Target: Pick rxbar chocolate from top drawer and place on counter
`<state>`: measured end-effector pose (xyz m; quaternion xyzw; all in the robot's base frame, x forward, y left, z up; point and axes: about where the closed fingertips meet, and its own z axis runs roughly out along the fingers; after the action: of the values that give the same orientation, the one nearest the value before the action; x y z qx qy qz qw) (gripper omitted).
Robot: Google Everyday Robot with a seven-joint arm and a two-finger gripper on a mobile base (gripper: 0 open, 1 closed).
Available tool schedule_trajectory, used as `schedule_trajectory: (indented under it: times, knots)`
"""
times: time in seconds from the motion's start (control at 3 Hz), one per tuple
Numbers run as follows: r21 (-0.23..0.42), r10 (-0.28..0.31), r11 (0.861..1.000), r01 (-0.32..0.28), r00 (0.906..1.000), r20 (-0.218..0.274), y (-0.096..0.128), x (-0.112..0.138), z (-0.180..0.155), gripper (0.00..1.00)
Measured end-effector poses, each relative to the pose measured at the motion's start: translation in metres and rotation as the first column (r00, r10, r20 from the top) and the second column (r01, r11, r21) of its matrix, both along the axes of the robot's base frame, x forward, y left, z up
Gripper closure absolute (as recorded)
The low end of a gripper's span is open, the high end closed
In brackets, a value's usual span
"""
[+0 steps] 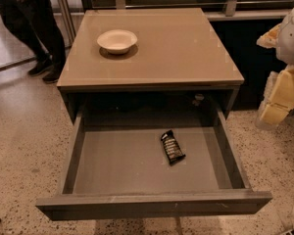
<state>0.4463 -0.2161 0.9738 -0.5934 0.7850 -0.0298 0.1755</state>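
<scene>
Tool (280, 93) at right edge, fully open, rxbar chocolate (172, 147) lying in top drawer (118, 166)

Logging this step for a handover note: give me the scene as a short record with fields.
top drawer: pulled open
rxbar chocolate: lying flat on the drawer floor, right of centre
counter: holds a white bowl, back left
tool: at right edge, outside the drawer, apart from the bar
person: standing top left

a white bowl (116, 40) stands upright. a person in dark trousers (32, 23) stands at upper left on the speckled floor (19, 146).
</scene>
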Motion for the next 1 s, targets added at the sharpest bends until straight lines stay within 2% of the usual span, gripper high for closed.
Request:
schedule_trajectory:
  times: [0.67, 1.0]
  knots:
    - [0.135, -0.083, 0.988, 0.078, 0.9961, 0.03, 0.007, 0.05, -0.042, 0.0]
    - [0.184, -0.089, 0.98, 0.079, 0.9949, 0.048, 0.023, 0.077, -0.072, 0.0]
